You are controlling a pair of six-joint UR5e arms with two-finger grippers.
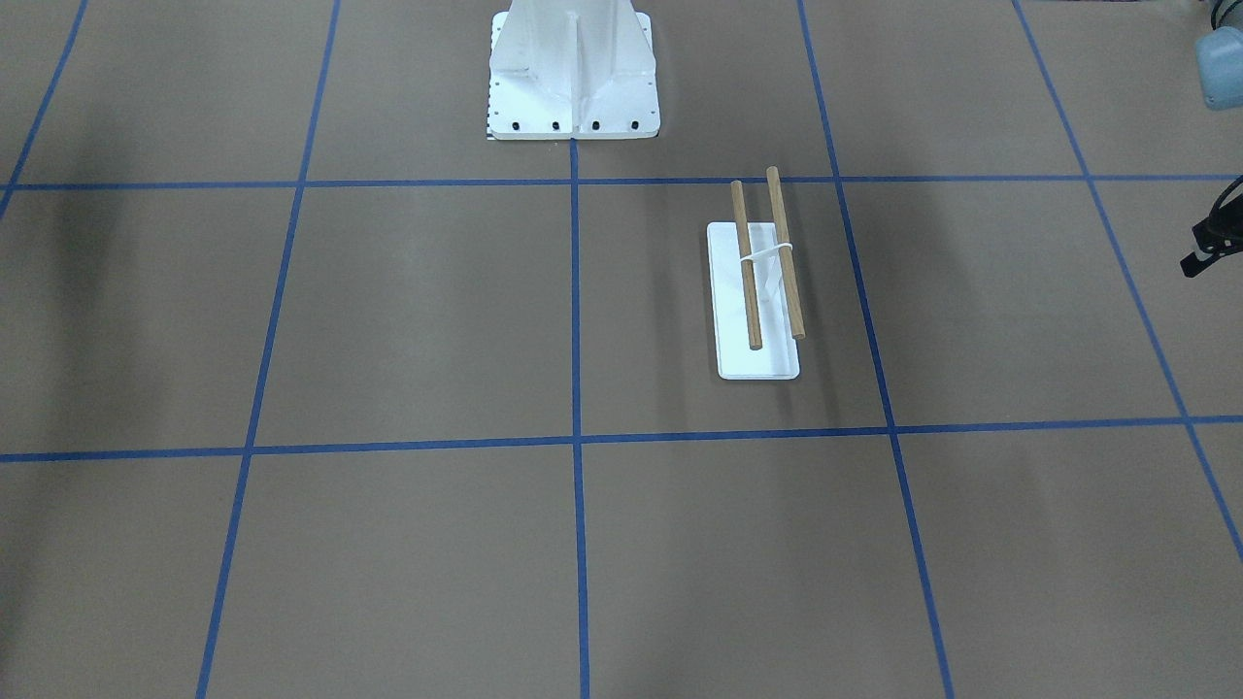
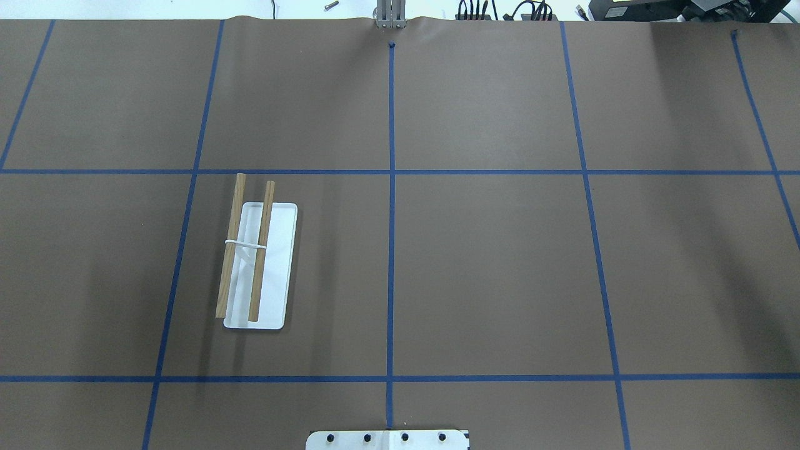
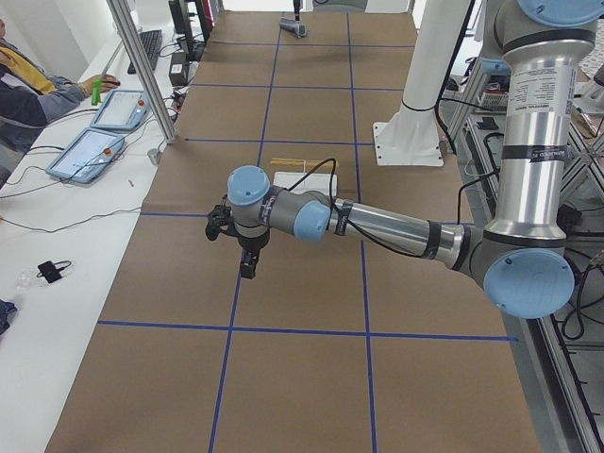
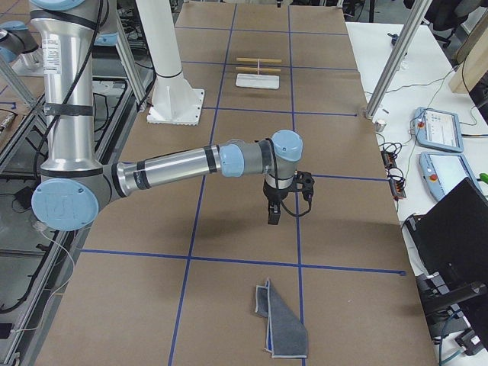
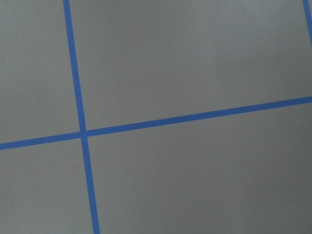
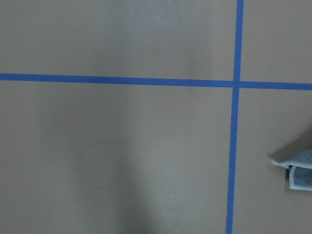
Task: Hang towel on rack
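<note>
Grey towel untouched, well apart from right jaws; we cannot tell either jaws' opening. Next: reach, pinch edge.

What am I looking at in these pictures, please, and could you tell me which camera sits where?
This is a two-armed robot at a table covered in brown paper with blue tape lines. Two pictures look down on the table, two look along it from its ends, and two come from cameras on the wrists. The left claw and the right claw hang above bare table with nothing in them; whether they are open I cannot tell. The rack, a white base with two wooden dowels, stands empty on the robot's left. The towel, grey and folded, lies flat near the table's right end.
</note>
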